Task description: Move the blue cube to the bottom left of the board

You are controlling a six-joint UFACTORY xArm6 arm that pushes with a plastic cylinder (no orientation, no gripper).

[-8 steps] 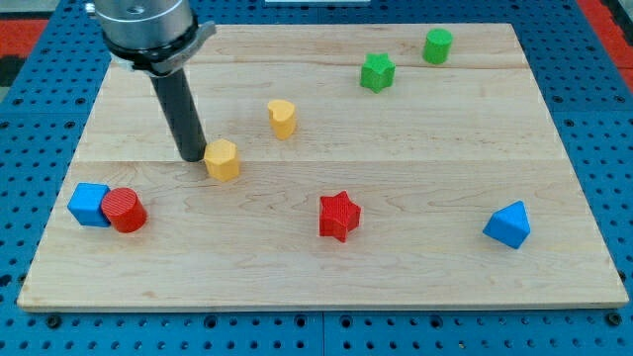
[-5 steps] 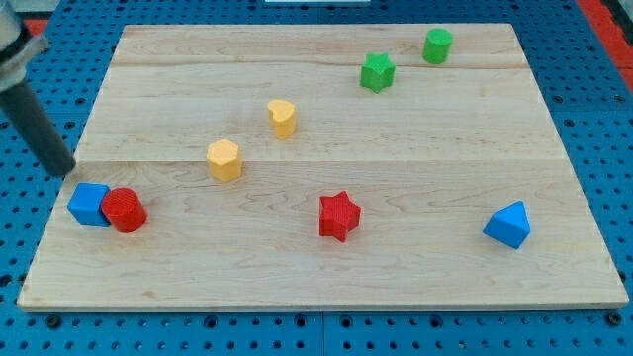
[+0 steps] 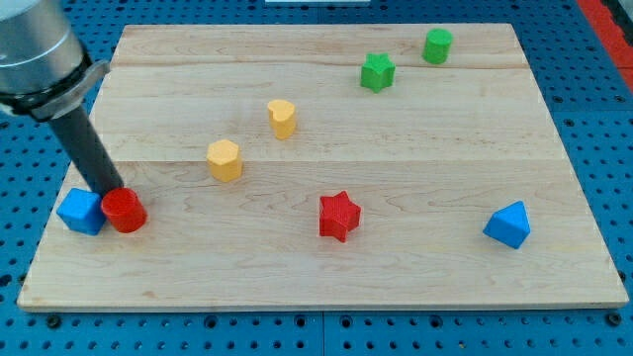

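The blue cube [image 3: 81, 211] lies at the board's left edge, low on the view's left. A red cylinder [image 3: 125, 210] touches its right side. My tip [image 3: 107, 189] stands just above the seam between the blue cube and the red cylinder, touching or nearly touching both. The dark rod slants up to the view's top left.
A yellow hexagonal block [image 3: 225, 159] and a yellow rounded block [image 3: 282, 117] lie mid-board. A red star [image 3: 338, 216] lies lower centre. A green star [image 3: 377, 71] and green cylinder [image 3: 437, 45] lie at top right. A blue triangular block [image 3: 508, 224] lies at lower right.
My tip swung from beside the yellow hexagonal block out past the board's left edge, then back to just above the blue cube. The blue cube has shifted slightly left and down.
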